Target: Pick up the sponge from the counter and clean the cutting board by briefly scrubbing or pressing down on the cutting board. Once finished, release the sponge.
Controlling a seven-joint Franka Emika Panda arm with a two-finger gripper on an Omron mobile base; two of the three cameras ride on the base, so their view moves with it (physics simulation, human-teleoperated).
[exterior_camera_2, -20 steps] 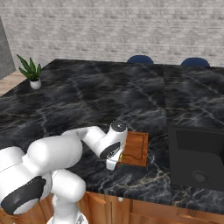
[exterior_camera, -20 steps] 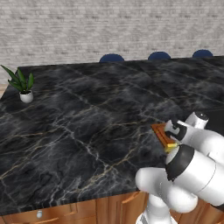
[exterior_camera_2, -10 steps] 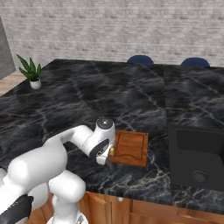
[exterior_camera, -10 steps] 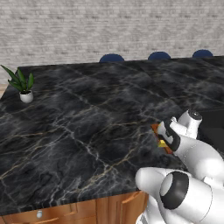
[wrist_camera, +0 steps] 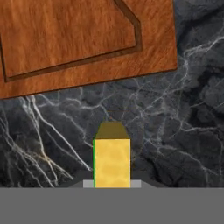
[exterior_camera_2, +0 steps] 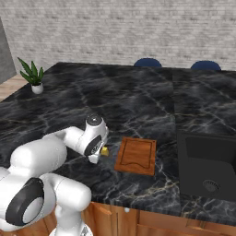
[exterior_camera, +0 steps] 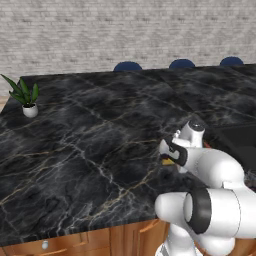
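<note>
Hand (wrist_camera: pixel 112 183) is clamped narrow on the small green block sponge w/ yellow face (wrist_camera: pixel 112 162), held low just above the black marble desk w/ pale veins (wrist_camera: pixel 183 131). Sponge sits between the fingers, yellow side toward the camera, green edge at one side. Reddish-brown wooden cutting board w/ grooved rim (exterior_camera_2: pixel 136 156) lies flat just beside the hand, apart from the sponge. Judging by this, the sponge is gripped and being carried away from the board; scrubbing already done. Nearby: dark recessed sink (exterior_camera_2: pixel 208 168) beyond the board, small potted plant (exterior_camera_2: pixel 32 76) far off, blue chair backs (exterior_camera: pixel 127 66) behind the desk. Nothing blocks the short path to the board.
</note>
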